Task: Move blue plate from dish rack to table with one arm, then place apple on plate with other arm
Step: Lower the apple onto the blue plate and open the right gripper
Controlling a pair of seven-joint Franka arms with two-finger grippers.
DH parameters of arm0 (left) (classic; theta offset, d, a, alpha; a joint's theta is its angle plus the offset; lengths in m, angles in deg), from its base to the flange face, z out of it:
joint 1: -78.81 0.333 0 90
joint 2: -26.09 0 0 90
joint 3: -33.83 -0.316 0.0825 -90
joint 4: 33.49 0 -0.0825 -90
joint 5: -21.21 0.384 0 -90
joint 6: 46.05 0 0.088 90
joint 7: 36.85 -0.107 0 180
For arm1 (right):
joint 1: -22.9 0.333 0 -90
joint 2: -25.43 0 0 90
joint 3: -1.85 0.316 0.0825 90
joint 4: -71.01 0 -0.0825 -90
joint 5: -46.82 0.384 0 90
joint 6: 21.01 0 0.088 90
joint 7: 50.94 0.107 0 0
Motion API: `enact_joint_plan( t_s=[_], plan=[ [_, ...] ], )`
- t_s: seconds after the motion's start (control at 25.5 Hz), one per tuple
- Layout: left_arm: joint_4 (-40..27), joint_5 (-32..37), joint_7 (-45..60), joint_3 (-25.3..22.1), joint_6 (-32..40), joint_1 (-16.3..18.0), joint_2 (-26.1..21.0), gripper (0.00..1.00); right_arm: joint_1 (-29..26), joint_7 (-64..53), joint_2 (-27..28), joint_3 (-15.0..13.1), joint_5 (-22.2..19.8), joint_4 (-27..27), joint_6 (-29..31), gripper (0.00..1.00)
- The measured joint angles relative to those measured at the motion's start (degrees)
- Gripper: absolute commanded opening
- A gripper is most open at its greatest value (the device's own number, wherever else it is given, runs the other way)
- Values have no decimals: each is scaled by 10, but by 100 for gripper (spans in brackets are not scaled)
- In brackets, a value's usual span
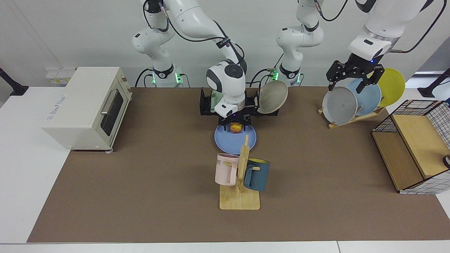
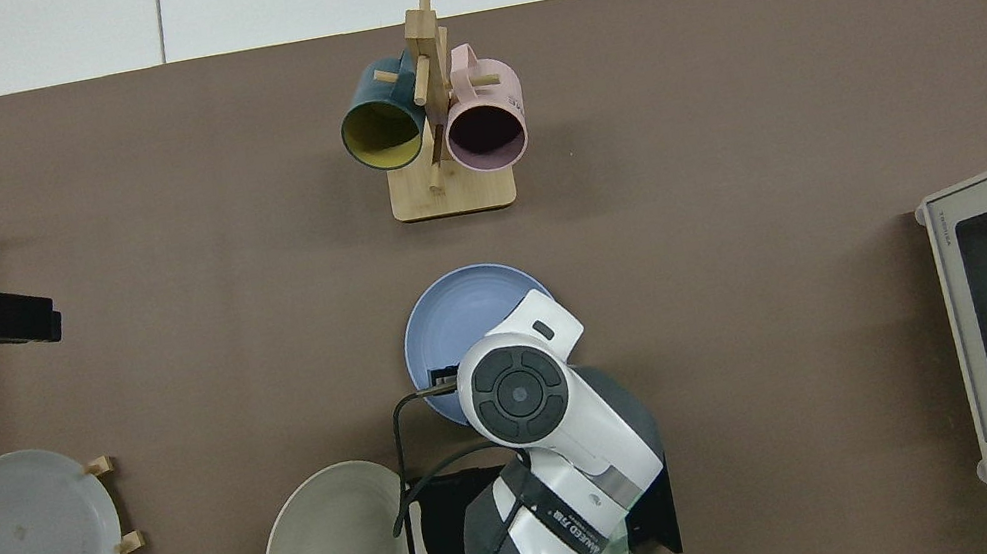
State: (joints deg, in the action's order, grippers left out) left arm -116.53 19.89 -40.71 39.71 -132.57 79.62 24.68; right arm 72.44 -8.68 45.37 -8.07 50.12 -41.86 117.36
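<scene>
Apple [image 1: 236, 128] showed at the far part of the blue plate [image 1: 235, 139], between the open black fingers of my right gripper [image 1: 235, 123]; whether it already touched the plate I could not tell. In the top view my own wrist covered the apple, and only the plate's [image 2: 458, 318] near half showed beyond it. That plate lay flat on the table [image 1: 147, 182], just in front of the black dish rack [image 1: 205, 103], where a beige bowl [image 1: 271, 96] leaned at one end. Nearer the camera stood a wooden mug tree [image 1: 240, 182] with a pink mug [image 1: 226, 169] and a dark teal mug [image 1: 256, 174] hung on it. My left gripper [image 1: 353, 77] waited well apart, raised above the wooden plate rack [image 1: 353, 118] with its fingers spread wide and holding nothing; below it leaned a grey plate [image 1: 339, 105], a pale blue plate [image 1: 365, 95] and a yellow plate [image 1: 389, 86]. A cream toaster oven [image 1: 86, 107] sat at the table's other end, and a wire-and-wood shelf [image 1: 413, 147] beyond the plates.
</scene>
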Motion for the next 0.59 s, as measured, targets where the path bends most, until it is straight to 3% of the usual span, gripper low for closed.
enact_joint_plan(
  t_s=[0.2,0.59],
  plan=[
    [0,0,0,1,7,0,2,100,-11,0,-4,-3,0,14,-6,99],
    [-2,0,0,1,35,0,11,100,-72,-12,-43,-5,0,82,-93,99]
  ],
)
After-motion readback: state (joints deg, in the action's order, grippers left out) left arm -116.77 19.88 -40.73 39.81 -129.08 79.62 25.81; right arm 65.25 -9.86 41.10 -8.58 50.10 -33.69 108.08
